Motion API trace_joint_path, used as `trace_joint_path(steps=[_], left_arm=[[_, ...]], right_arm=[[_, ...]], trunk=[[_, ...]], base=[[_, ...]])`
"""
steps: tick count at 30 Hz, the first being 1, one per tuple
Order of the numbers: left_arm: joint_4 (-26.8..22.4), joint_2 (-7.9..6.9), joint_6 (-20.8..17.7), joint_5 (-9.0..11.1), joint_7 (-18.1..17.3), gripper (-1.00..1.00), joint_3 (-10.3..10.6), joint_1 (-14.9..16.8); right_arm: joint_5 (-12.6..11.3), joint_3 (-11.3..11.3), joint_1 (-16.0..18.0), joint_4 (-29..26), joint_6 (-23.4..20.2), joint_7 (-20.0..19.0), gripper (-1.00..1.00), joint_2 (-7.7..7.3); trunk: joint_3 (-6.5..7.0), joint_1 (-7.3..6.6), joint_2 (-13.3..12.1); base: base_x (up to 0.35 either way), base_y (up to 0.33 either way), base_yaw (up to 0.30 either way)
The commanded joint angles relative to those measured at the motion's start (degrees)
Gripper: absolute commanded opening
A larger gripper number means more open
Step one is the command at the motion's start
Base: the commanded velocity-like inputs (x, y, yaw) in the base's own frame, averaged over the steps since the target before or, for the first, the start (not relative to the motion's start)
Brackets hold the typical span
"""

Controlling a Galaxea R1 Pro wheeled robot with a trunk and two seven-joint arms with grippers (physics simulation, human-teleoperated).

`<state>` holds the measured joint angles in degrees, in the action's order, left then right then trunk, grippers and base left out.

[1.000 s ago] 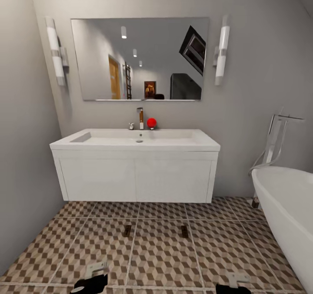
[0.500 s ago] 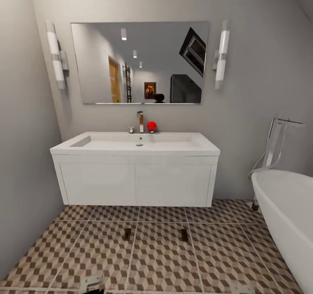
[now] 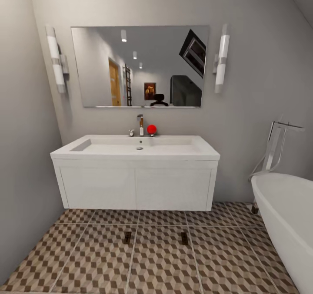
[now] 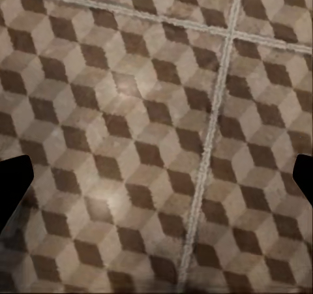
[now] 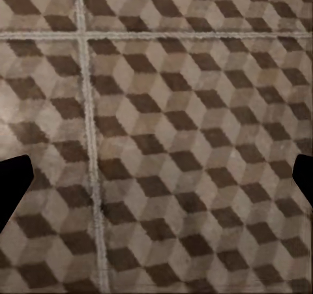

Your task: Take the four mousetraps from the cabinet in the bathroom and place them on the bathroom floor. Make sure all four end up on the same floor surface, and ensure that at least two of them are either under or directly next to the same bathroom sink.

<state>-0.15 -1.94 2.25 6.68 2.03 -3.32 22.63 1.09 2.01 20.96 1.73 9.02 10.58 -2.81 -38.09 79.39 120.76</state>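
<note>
Two small dark-brown mousetraps (image 3: pixel 127 237) (image 3: pixel 184 238) lie flat on the cube-patterned bathroom floor (image 3: pixel 161 263), just in front of the wall-hung white sink (image 3: pixel 135 176) with its chrome tap (image 3: pixel 140 124). In the left wrist view my left gripper (image 4: pixel 156 183) hangs open over bare tiles, its dark fingertips (image 4: pixel 13 186) far apart. In the right wrist view my right gripper (image 5: pixel 156 183) is open too, with only tiles between its fingertips (image 5: pixel 13 183). The cabinet is out of view.
A white oval bathtub (image 3: pixel 287 224) with a chrome floor tap (image 3: pixel 274 148) stands at the right. A grey wall (image 3: pixel 21 176) closes the left side. A red ball (image 3: pixel 151 129) sits on the sink beside the tap. A mirror (image 3: pixel 139 66) hangs above.
The head camera has risen, so the whole picture has slid down. The gripper parts at the bottom edge have left the head view. The two mousetraps have not moved.
</note>
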Motion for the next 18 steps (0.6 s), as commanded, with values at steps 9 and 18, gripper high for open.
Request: trace_joint_path(steps=[9, 18], left_arm=[[0.1, 0.12, -0.4, 0.4, -0.7, 1.0, -0.3, -3.6], [0.1, 0.15, -0.5, 0.4, -0.9, 1.0, -0.4, -7.0]], right_arm=[[0.1, 0.2, -4.1, 0.2, -1.4, -1.6, 1.0, 0.0], [0.1, 0.2, -9.0, 0.1, -1.6, -3.2, 1.0, 0.0]], trunk=[[1.56, -1.99, -3.6], [3.18, -3.97, -7.2]], base=[[0.0, 0.0, 0.0], [0.0, 0.0, 0.0]])
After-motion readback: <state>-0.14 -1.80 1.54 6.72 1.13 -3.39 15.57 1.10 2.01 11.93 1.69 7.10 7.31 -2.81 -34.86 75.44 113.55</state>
